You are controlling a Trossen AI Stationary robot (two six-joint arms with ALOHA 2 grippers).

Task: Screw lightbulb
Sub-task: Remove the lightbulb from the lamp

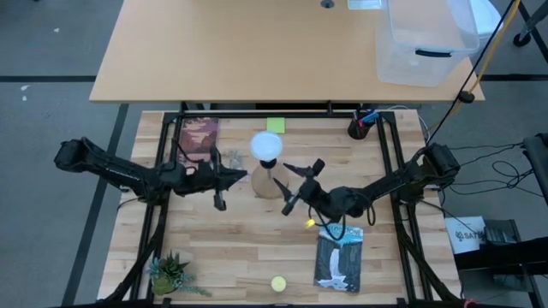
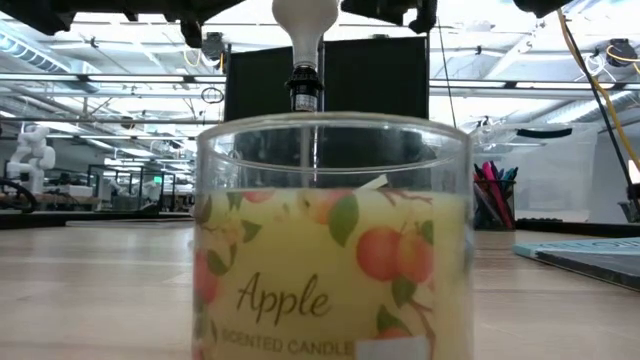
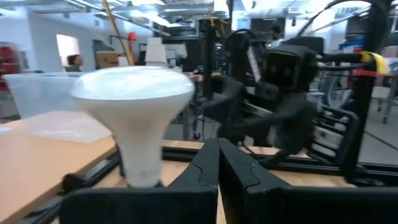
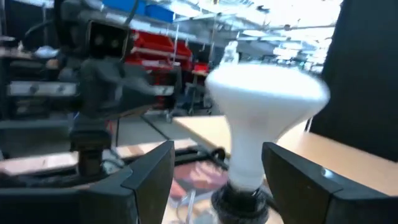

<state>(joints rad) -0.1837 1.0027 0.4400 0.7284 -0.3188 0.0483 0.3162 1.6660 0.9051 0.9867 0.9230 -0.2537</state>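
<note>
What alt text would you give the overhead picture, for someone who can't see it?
Seen from above, a white lightbulb stands in a black socket on a thin post over a round wooden base at the middle of a wooden table. The right hand is open just beside it, and the left hand, shut, points at the base from the other side. A small plant, a yellow candle and two books lie around.
</note>
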